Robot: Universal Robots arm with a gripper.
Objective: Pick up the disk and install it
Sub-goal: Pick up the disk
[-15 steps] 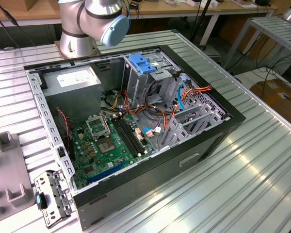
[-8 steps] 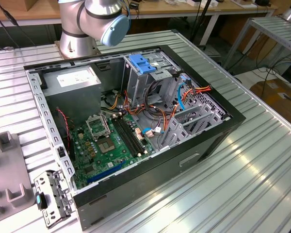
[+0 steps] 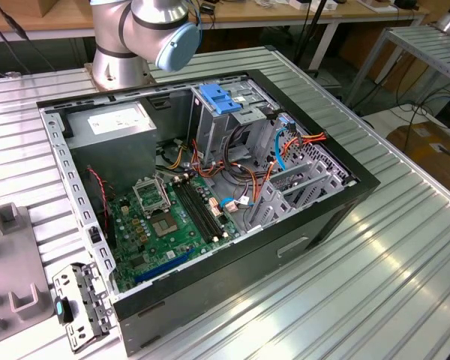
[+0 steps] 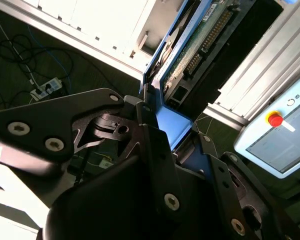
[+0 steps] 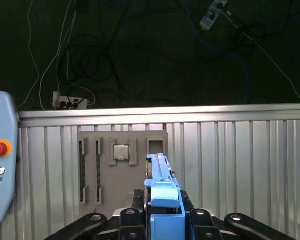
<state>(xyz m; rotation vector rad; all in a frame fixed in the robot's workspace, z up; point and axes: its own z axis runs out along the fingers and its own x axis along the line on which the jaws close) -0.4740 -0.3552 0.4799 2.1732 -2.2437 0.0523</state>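
jaws grip the disk [image 5: 164, 196] (blue-railed); second wrist view shows its circuit board [image 4: 197, 42]

Showing in the exterior view a silver-grey tubular arm [image 3: 146, 19], capping its joint with a round pale-blue cover [image 3: 178, 46] and widening into a flared metal base [image 3: 114, 66]. Presenting in both wrist views a matt black gripper [image 4: 172, 132] [image 5: 162, 202], layering flat angular link plates [image 4: 55, 120] and gleaming with round silver screw heads [image 4: 18, 128].
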